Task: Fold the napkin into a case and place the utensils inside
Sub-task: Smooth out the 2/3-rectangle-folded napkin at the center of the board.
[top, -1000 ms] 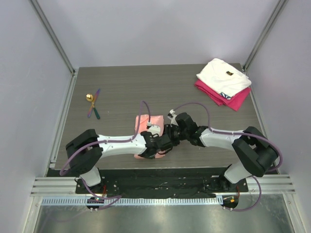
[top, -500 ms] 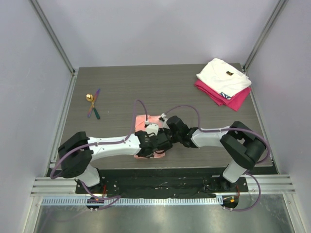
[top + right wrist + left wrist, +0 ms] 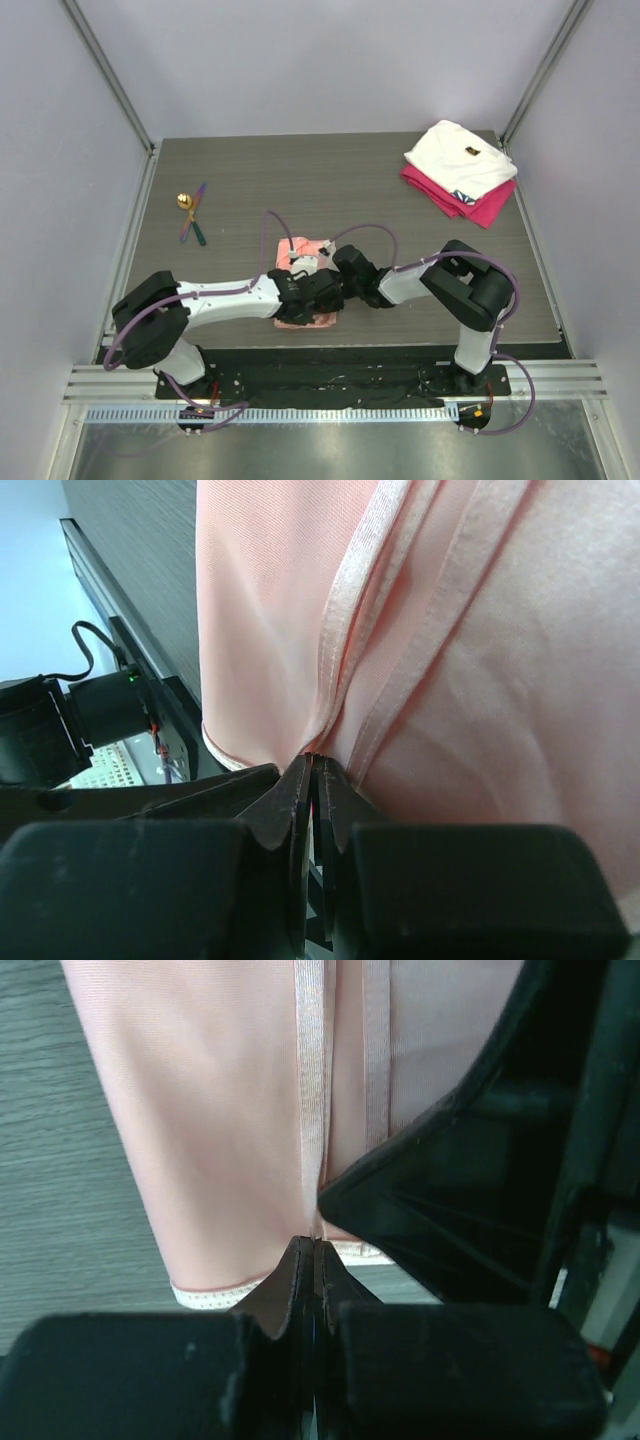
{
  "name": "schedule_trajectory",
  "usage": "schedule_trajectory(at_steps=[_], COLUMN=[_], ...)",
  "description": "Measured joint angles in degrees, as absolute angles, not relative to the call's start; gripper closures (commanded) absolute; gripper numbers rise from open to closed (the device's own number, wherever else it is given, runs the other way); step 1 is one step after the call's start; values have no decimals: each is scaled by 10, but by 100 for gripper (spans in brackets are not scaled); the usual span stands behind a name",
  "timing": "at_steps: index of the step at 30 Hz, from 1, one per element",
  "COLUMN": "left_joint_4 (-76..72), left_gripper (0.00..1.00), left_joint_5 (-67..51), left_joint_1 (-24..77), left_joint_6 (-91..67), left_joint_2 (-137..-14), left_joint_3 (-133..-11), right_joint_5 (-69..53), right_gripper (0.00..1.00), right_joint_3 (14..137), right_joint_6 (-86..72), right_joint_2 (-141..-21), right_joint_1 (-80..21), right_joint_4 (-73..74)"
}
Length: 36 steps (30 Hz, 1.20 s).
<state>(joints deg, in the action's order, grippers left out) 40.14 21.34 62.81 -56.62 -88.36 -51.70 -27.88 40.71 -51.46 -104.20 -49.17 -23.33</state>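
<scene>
A dark grey wood-grain worktop [image 3: 300, 180] fills the floor of a pale-walled enclosure. Two white-and-black arms reach in from its near edge, the left arm [image 3: 220, 298] and the right arm [image 3: 470, 290] bending toward each other so that they meet near the front centre.

At the far right corner lies a folded white cloth [image 3: 460, 158], stacked on a folded magenta cloth [image 3: 480, 208] whose edge shows beneath it.

The salmon-pink, slightly shiny napkin [image 3: 312, 246] lies flat on the worktop near the front edge, directly under the two meeting wrists, which cover much of it from above. It is folded over, with hemmed edges running side by side along its middle.

The left hand [image 3: 313, 1250] has its fingers pressed together, nipping the napkin at its near hemmed edge. The right hand [image 3: 312, 770] is just beside it, its fingers likewise drawn nearly together and pinching a hem of the napkin.

The utensils [image 3: 190, 212], one with a gold round bowl and others with slim purple and green handles, lie crossed in a small bundle well apart at the left of the worktop.
</scene>
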Motion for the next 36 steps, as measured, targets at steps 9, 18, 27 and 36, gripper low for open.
schedule_trajectory(at_steps=[9,18,27,36], left_joint_4=[357,342,380,357], left_gripper=[100,71,75,87], left_joint_5=[180,140,134,72], left_joint_1=[604,597,576,435], left_joint_6=[-566,-566,-567,-560], left_joint_2=[-884,-852,-729,-640], left_joint_3=[-491,-478,-478,-418], right_joint_5=[-266,-242,-243,-254], right_gripper=[85,73,69,80], right_joint_3=[406,418,442,471], right_joint_6=[-528,-490,-477,-489], right_joint_2=[-1035,-963,-959,-1003], right_joint_1=[-497,-493,-499,-540], right_joint_4=[-234,-143,-111,-133])
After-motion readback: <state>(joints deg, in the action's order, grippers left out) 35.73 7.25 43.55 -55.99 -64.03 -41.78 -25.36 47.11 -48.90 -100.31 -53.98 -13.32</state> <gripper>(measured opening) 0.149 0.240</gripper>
